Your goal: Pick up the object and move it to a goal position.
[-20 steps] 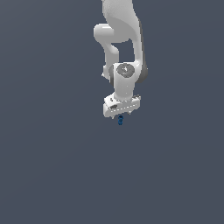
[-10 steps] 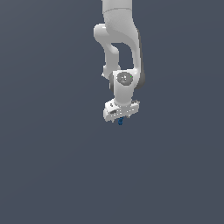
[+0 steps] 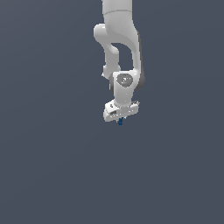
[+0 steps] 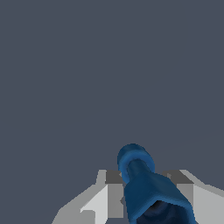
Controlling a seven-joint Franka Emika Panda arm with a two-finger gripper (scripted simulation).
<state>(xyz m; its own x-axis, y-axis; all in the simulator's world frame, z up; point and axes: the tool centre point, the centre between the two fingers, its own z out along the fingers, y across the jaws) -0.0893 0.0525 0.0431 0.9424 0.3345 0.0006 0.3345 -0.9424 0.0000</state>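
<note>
Fingers (image 4: 98, 199) of the white gripper (image 3: 120, 117) were clamped on the blue object (image 4: 144, 186), which still stood between them beneath the downward-pointing hand, seemingly so the arm could carry it clear toward a goal not visible.

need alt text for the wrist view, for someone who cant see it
A bright-blue object sits between the gripper's two grey-white fingers, filling the space between them and ending in a rounded knob that points away from the camera. Everything behind it is a plain dark grey-blue background.
</note>
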